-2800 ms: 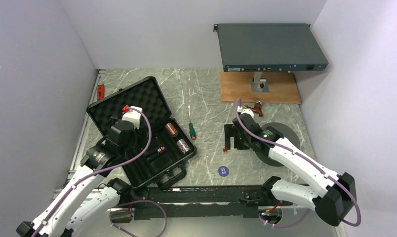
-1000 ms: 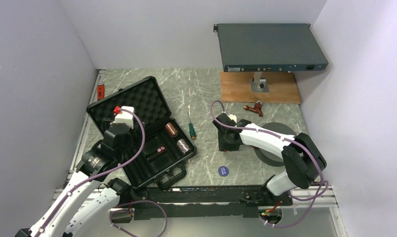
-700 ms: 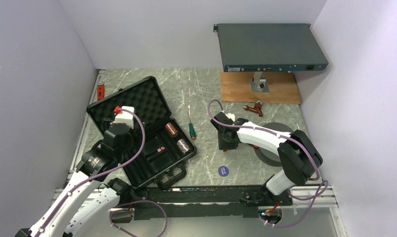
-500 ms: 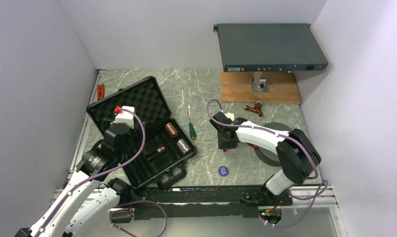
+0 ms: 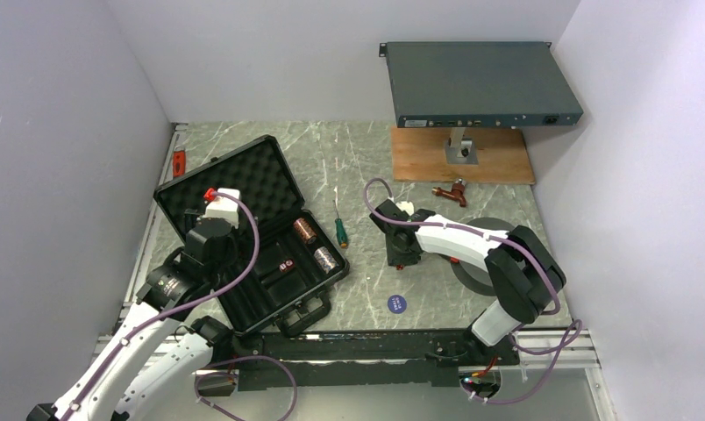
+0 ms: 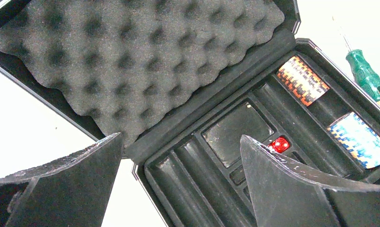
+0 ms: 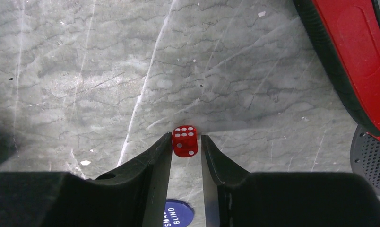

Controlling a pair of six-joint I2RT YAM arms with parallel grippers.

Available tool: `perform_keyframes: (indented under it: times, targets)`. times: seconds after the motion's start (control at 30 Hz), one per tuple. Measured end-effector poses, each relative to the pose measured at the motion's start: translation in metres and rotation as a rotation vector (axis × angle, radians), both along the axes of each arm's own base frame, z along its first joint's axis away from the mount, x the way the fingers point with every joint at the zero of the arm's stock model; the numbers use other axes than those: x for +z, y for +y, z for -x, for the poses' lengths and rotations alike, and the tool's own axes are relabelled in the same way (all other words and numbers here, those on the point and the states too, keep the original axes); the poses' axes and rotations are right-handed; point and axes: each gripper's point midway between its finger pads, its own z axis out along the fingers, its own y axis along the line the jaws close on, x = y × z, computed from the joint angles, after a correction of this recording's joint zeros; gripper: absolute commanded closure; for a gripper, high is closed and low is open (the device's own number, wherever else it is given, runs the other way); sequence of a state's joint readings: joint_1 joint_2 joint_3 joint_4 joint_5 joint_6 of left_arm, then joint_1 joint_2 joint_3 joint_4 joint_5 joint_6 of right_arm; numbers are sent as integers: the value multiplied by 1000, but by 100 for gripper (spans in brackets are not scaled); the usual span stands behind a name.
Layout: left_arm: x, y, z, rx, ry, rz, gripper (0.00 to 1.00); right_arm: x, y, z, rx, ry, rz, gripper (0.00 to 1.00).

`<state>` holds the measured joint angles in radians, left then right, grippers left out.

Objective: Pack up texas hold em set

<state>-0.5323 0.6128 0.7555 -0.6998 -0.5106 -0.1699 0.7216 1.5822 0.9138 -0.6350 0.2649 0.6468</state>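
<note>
1. The black hard briefcase (image 5: 252, 237) lies open on the left of the table, its egg-crate foam lid tipped back.
2. Two short chip stacks, one orange (image 6: 303, 80) and one blue (image 6: 358, 139), lie on their sides in its tray slots.
3. Two red dice sit in a small middle compartment.
4. A third red die (image 7: 185, 140) rests on the table between the right hand's (image 7: 186, 144) fingertips.
5. The blue round button (image 5: 395, 303) lies flat near that die.

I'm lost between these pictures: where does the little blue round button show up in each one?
Top external: the blue button lies near the front, just below the right gripper, right of the open case.
Left wrist: not in it; only the case and a screwdriver.
Right wrist: the blue button sits at the bottom edge, cut off, under the red die.
Shared landmark: the right gripper, close to the button in both.
</note>
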Motion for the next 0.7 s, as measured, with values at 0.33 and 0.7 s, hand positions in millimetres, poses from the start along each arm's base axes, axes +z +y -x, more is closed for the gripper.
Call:
perform_keyframes:
  times: [0.33, 0.7]
  targets:
    - [-1, 0, 0, -2, 3, -1, 0, -2, -1, 0, 4, -4, 16, 86]
    - [-1, -1, 0, -2, 7, -3, 1, 3, 7, 0, 44, -17, 20, 100]
